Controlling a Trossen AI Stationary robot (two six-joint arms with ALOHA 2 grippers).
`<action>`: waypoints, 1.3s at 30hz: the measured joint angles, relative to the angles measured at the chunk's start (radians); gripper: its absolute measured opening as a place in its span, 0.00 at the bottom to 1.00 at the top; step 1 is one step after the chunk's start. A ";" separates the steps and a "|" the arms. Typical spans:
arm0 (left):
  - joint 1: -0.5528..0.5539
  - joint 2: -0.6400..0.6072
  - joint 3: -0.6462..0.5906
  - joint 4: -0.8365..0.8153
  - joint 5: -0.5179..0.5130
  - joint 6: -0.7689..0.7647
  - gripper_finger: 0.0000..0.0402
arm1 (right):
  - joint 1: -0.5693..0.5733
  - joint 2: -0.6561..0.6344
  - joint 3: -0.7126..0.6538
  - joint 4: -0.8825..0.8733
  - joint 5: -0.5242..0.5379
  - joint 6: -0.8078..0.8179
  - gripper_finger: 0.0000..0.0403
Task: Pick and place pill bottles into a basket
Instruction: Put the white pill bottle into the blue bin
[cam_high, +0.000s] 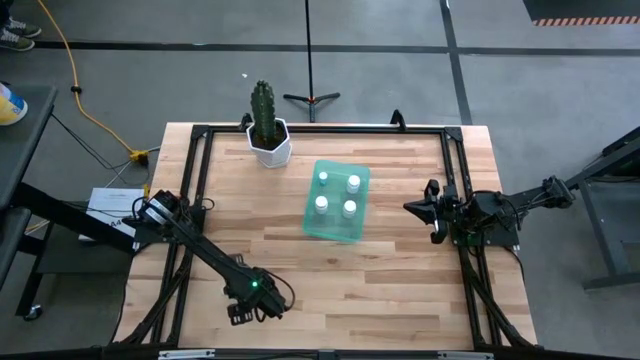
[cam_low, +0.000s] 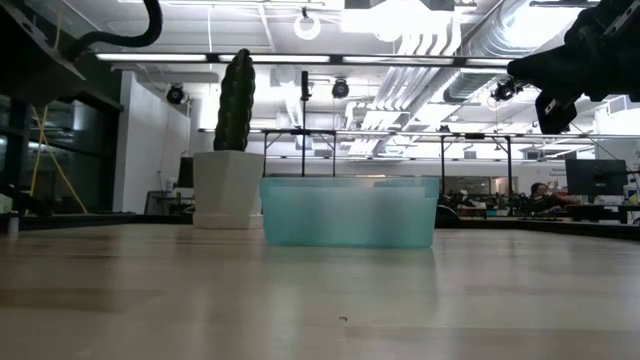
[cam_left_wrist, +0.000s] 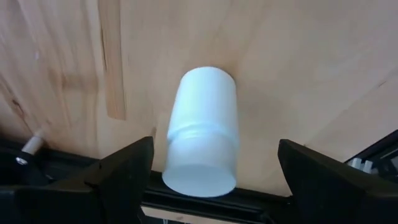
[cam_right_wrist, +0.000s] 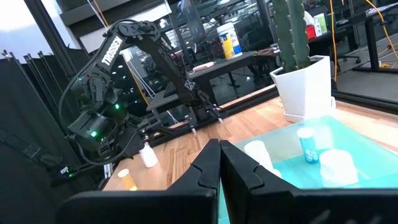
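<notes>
Wood table (cam_high: 380, 280): carried everything.
Basket (cam_high: 337, 231): teal, translucent, mid-table, four pill bottles (cam_high: 322, 204) standing inside.
Cactus pot (cam_high: 270, 143): white, just behind the basket.
Left gripper (cam_left_wrist: 208, 186): near front edge, fingers spread wide around a white bottle (cam_left_wrist: 202, 134).
Right gripper (cam_right_wrist: 219, 165): raised right of the basket, fingers pressed together, empty.

The wooden counter (cam_high: 380, 270) carries a green basket (cam_high: 336, 229) near its middle, a white cactus pot (cam_high: 270, 143) behind it, and a white and an orange bottle (cam_left_wrist: 202, 134) by the left front edge.
</notes>
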 joint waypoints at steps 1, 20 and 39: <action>0.000 0.000 0.000 0.000 -0.007 0.008 0.94 | 0.000 0.000 0.000 0.000 0.000 0.001 0.00; 0.000 -0.001 -0.103 -0.001 0.087 0.101 0.94 | 0.000 0.000 0.000 0.000 0.000 -0.002 0.00; 0.000 -0.001 -0.103 0.082 -0.020 0.104 0.93 | 0.000 0.000 0.000 -0.001 0.000 0.002 0.00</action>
